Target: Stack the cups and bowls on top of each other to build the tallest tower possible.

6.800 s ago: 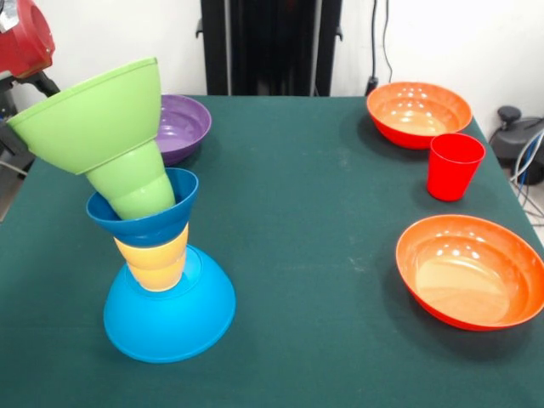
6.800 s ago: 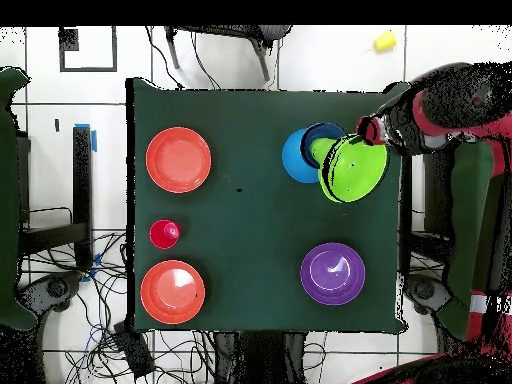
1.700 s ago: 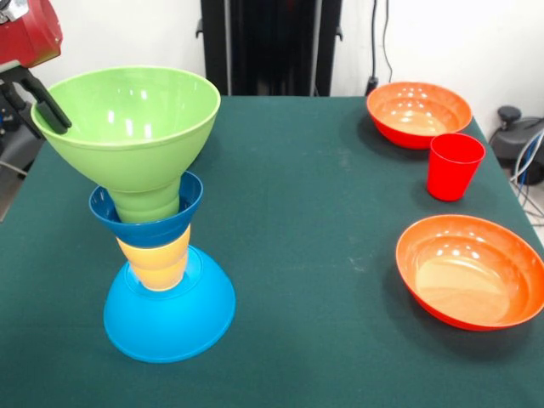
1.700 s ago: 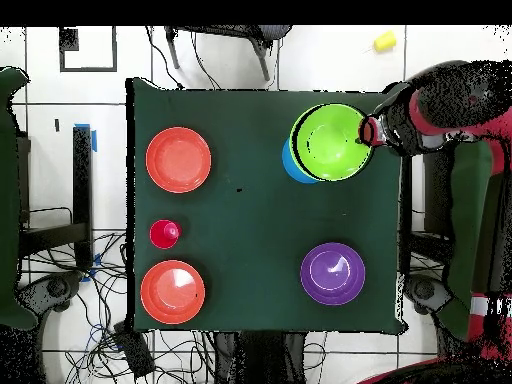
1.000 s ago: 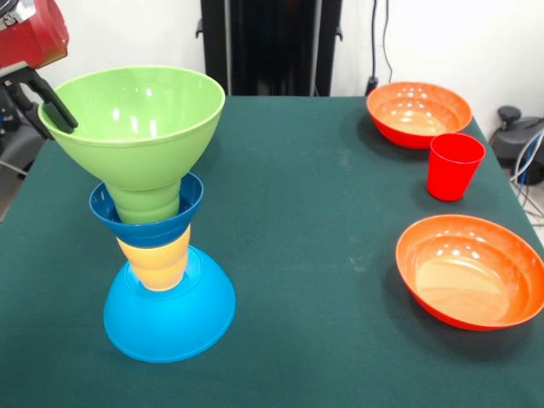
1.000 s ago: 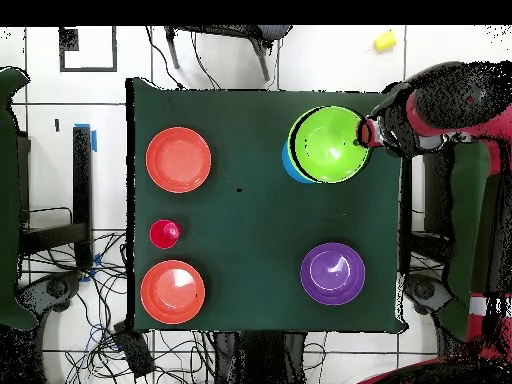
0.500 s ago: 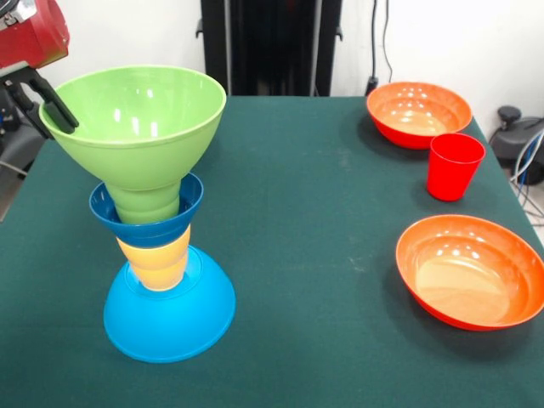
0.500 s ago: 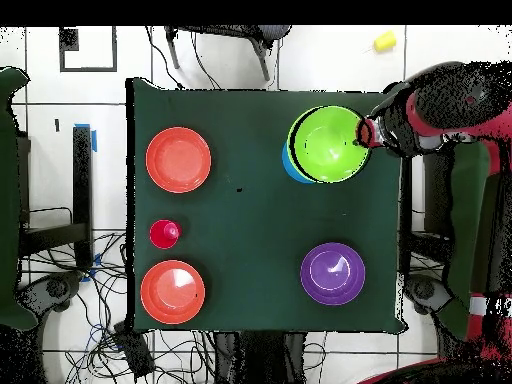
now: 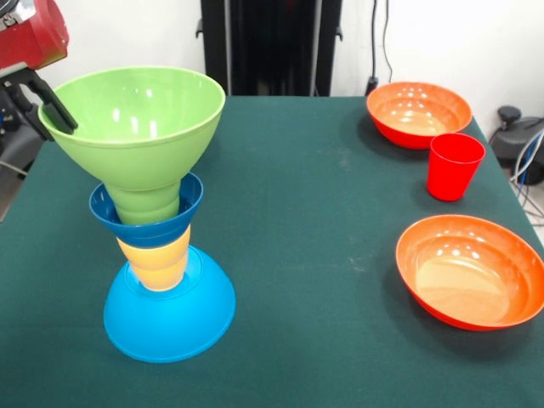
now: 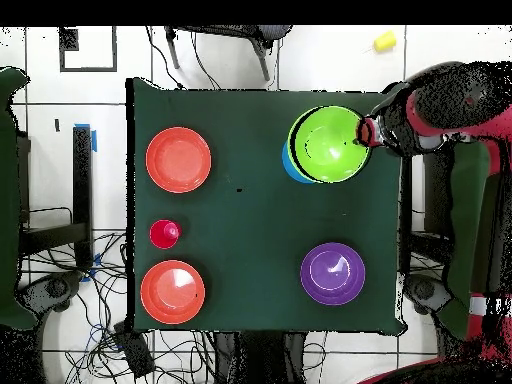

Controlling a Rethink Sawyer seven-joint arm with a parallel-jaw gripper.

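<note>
Your gripper (image 9: 53, 112) pinches the green bowl (image 9: 136, 123) atop the tower (image 9: 157, 246); the red cup (image 9: 454, 165), purple bowl (image 10: 332, 272) and two orange bowls (image 9: 472, 270) wait.

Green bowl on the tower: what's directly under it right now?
The green bowl sits on a green cup nested in the small dark blue bowl. How far the cup's base goes down inside the blue bowl is hidden.
</note>
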